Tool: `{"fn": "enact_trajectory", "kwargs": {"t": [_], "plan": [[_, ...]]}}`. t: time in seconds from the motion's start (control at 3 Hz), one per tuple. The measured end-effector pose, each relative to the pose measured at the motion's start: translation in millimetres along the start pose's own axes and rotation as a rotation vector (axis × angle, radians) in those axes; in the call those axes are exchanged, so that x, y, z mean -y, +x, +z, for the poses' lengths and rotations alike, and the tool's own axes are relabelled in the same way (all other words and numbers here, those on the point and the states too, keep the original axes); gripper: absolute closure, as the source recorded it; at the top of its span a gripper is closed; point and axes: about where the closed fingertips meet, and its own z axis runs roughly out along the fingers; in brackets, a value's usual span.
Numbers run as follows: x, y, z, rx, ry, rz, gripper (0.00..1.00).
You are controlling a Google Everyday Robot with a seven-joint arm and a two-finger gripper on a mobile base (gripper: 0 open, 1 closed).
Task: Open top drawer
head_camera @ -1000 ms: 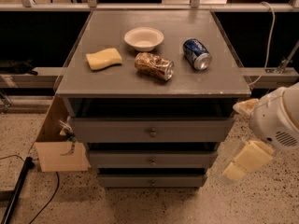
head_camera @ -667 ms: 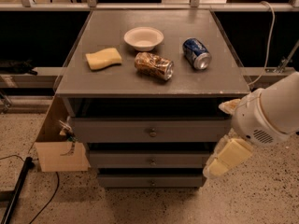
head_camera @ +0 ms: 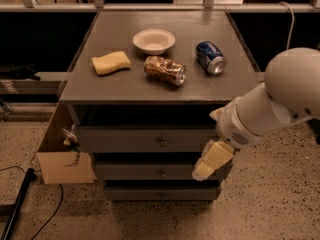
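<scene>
The top drawer [head_camera: 130,140] is the widest grey front of three, just under the cabinet top, with a small round brass knob [head_camera: 163,142] at its centre. Its front sits flush with the cabinet. My gripper [head_camera: 206,145] comes in from the right on a thick white arm [head_camera: 280,99]. It hangs in front of the right end of the top and middle drawer fronts, to the right of the knob and apart from it. Its cream fingers [head_camera: 211,160] stand apart and hold nothing.
On the grey cabinet top [head_camera: 120,91] lie a yellow sponge [head_camera: 110,62], a white bowl [head_camera: 154,40], a crumpled brown can [head_camera: 165,70] and a blue can [head_camera: 210,57] on its side. A cardboard box [head_camera: 65,166] stands against the cabinet's left side. A black cable [head_camera: 17,204] lies on the floor at the left.
My arm and gripper have moved left from beside the cabinet to in front of the right end of the drawer fronts. The drawers and the things on top have not moved.
</scene>
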Motion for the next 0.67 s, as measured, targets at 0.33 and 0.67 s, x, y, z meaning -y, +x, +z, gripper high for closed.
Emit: {"fn": "enact_trajectory", "kwargs": {"t": [0.33, 0.67], "plan": [[10, 0, 33, -0.021, -0.03, 0.009, 0.0], [34, 29, 86, -0.102, -0.05, 0.086, 0.0]]}}
